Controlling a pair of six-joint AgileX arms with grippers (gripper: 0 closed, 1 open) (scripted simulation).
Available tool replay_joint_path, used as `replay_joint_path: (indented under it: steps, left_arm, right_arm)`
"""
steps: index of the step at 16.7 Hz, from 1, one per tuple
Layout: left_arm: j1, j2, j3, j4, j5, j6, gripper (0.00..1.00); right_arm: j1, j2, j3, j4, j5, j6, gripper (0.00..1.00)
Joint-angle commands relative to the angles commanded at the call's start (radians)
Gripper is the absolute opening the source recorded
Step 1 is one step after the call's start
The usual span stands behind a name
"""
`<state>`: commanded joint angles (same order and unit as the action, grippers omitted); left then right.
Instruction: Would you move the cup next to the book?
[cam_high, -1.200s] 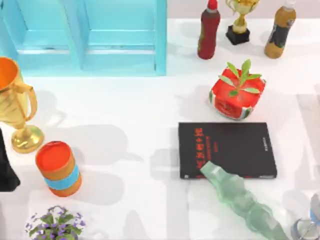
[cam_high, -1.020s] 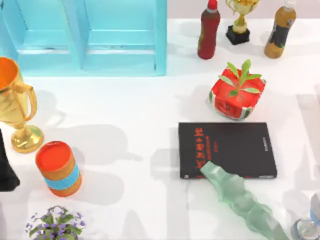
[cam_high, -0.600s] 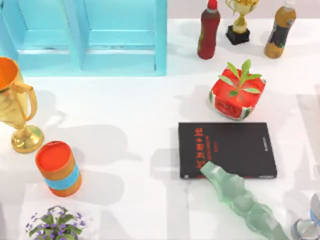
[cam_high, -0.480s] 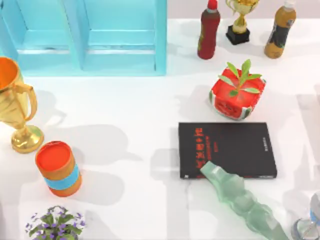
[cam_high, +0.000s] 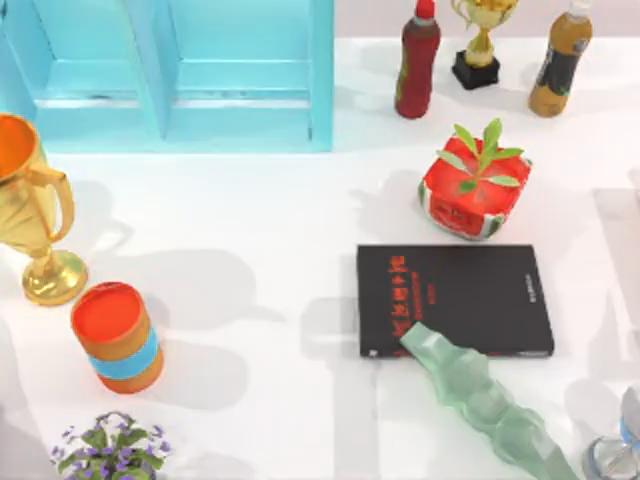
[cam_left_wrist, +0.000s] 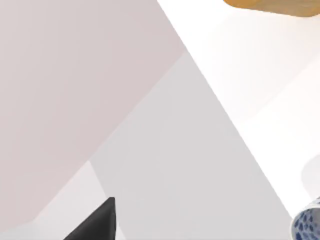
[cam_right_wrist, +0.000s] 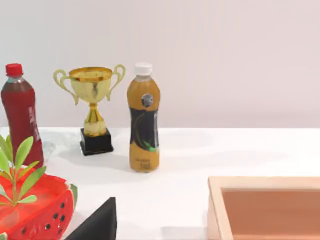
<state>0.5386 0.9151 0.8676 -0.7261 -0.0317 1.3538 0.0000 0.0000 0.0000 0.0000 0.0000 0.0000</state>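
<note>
Your left gripper (cam_left_wrist: 97, 222) showed as one dark tip over the white table (cam_high: 290, 210), and you could not tell how its jaws stood. On the table's left side you had a large gold trophy (cam_high: 35, 215), the orange cup (cam_high: 117, 337) near it, and a purple-flowered plant (cam_high: 110, 447) at the front edge. A blue cabinet (cam_high: 180, 75) stood at the back. Right of centre the book (cam_high: 455, 300) lay flat, cover up. A pale green wavy piece (cam_high: 480, 395) overlapped its front edge, and a watermelon pot (cam_high: 472, 190) sat just behind it. A clear bottle-like object was at the front right corner, apart from the book. Your right gripper (cam_right_wrist: 100, 222) also showed as one dark tip, and you could not tell its jaw state either.
</note>
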Motion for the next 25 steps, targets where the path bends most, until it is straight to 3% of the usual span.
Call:
replay_joint_path:
  steps: [7, 11, 15, 21, 25]
  left_arm:
    - [0.239, 0.499, 0.338, -0.331, 0.015, 0.746, 1.00]
    - [0.325, 0.696, 0.448, -0.453, 0.026, 1.025, 1.00]
    - [0.362, 0.785, 0.495, -0.505, 0.031, 1.139, 1.00]
    - [0.358, 0.784, 0.490, -0.500, 0.031, 1.138, 1.00]
    - [0.360, 0.816, 0.408, -0.391, 0.031, 1.137, 1.00]
  right_arm:
    - [0.000, 0.000, 0.000, 0.000, 0.000, 0.000, 1.00]
    - [0.000, 0.000, 0.000, 0.000, 0.000, 0.000, 1.00]
    - [0.000, 0.000, 0.000, 0.000, 0.000, 0.000, 1.00]
    - [0.000, 0.000, 0.000, 0.000, 0.000, 0.000, 1.00]
    - [0.000, 0.000, 0.000, 0.000, 0.000, 0.000, 1.00]
